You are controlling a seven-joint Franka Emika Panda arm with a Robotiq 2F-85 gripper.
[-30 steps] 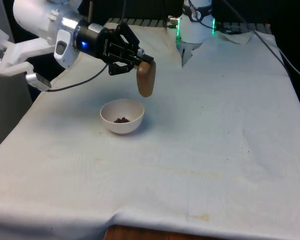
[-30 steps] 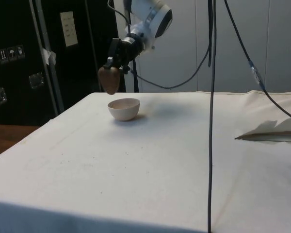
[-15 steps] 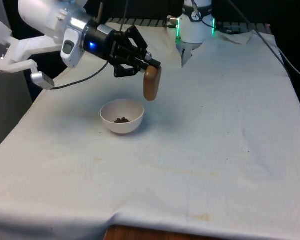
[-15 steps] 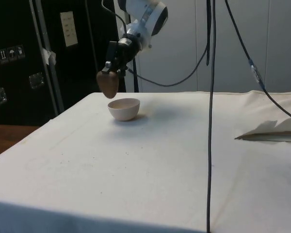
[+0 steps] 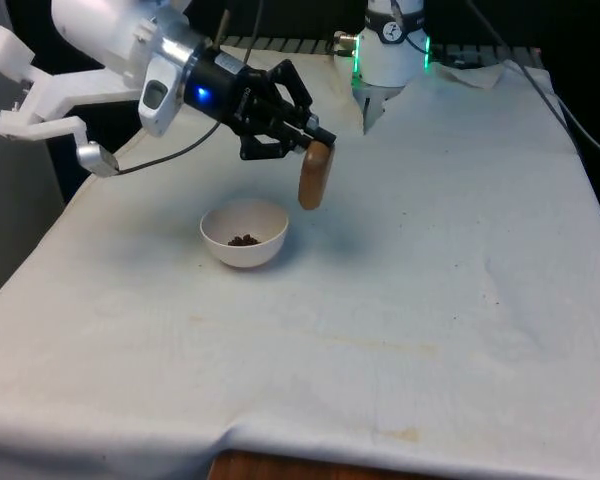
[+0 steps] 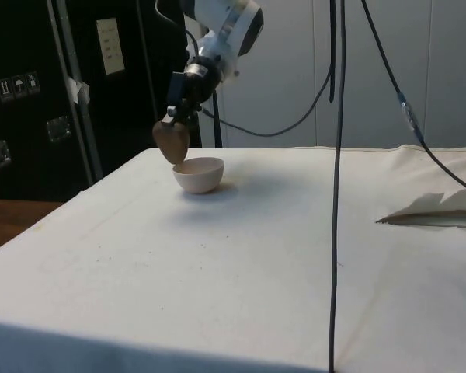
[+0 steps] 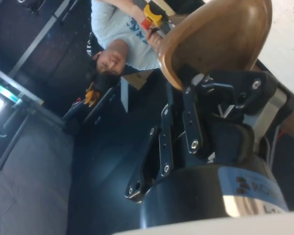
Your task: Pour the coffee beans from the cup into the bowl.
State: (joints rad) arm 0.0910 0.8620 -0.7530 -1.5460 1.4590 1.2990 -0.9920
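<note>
One cup (image 5: pixel 314 180) pinched by end effector (image 5: pixel 315 143) | shifted front view's right, past bowl (image 5: pixel 244 233)

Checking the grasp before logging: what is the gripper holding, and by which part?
The gripper holds the brown cup by its upper end; the cup hangs beside the white bowl.

Arm: white, reaching in from the front view's left, raised above the table.
Wrist: rolled sideways.
Gripper (image 5: pixel 305 140): black, fingers clamped on the brown cup (image 5: pixel 314 174).
</note>
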